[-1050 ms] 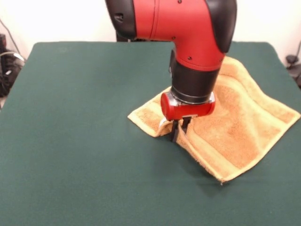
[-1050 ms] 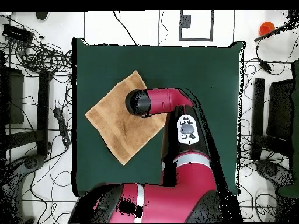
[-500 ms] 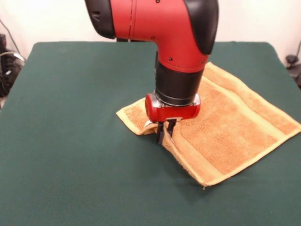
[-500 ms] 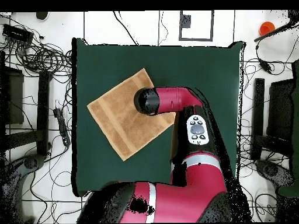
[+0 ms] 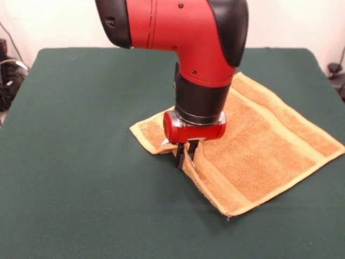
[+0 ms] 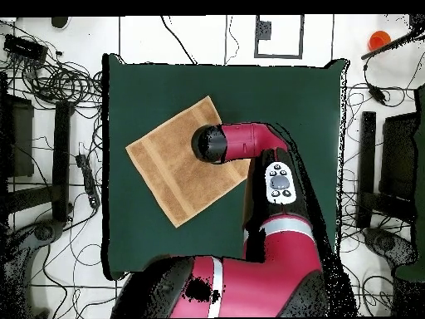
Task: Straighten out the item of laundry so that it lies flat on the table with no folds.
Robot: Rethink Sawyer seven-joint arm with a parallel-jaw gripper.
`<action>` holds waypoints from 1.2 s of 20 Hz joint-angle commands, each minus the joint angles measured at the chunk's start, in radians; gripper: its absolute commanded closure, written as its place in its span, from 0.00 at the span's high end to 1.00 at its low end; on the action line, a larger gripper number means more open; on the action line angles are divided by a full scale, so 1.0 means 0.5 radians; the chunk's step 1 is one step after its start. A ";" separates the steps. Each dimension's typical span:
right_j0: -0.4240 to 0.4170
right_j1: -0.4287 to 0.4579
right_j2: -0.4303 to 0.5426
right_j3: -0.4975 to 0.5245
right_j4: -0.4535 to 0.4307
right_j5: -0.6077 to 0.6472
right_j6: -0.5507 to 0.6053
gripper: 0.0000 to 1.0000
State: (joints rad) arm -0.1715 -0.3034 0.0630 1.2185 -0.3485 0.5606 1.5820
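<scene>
Towel (image 5: 259, 156) and hand (image 5: 184, 156) have been carried together toward the left of the front view over the last second, the shift slowing in the last half second. The cloth, a golden-orange terry piece with paler border bands, is seen lying on the right half of the green bench (image 5: 81, 178) in that view, most of it spread flat. The hand is seen closed on the towel's near-left edge, its black fingers (image 5: 179, 158) pinching a raised ridge of cloth just above the bench. Compared with a second ago, the far right corner has stayed out and the main panel looks smoother (the earlier sag near the right edge is gone). The cloth is judged to lie flat at the left corner, beside the hand, where a paler strip shows. In the overhead view the towel (image 6: 170, 174) lies as a tilted square, partly covered by the red arm (image 6: 249, 141). The drag appears to be working; the task is judged nearly done, with the left corner already laid out.
</scene>
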 commanded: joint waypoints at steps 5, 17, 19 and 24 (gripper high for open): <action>-0.024 -0.002 0.219 -0.043 -0.105 0.215 -0.314 0.00; -0.037 -0.011 0.241 -0.030 -0.089 0.231 -0.319 0.00; -0.035 -0.024 0.239 -0.027 -0.069 0.248 -0.293 0.00; -0.025 -0.071 0.232 -0.040 -0.043 0.329 -0.284 0.00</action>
State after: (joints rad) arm -0.1730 -0.3005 0.0677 1.2039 -0.3500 0.5907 1.5820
